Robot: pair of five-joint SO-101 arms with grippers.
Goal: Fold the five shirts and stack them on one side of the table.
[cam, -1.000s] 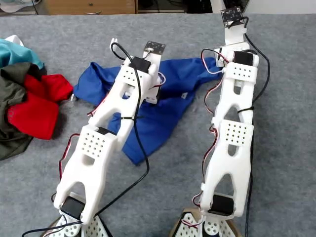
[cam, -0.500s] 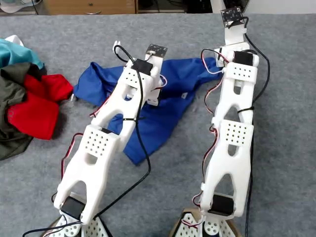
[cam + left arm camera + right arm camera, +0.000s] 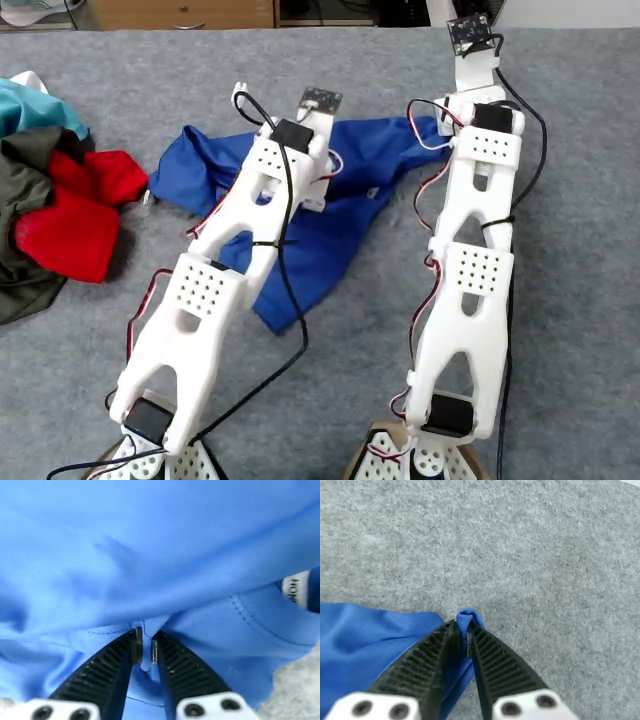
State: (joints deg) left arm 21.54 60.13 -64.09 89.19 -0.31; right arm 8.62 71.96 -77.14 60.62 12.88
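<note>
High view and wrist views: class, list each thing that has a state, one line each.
blue fabric shirt: unfolded, crumpled.
left gripper: shut on a shirt fold.
right gripper: shut on the shirt's corner.
red, green and teal fabric shirts: heaped, unfolded.

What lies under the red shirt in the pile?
A dark green garment shows beneath the red shirt, on the grey table; how far it runs underneath, or anything else there, is covered.
</note>
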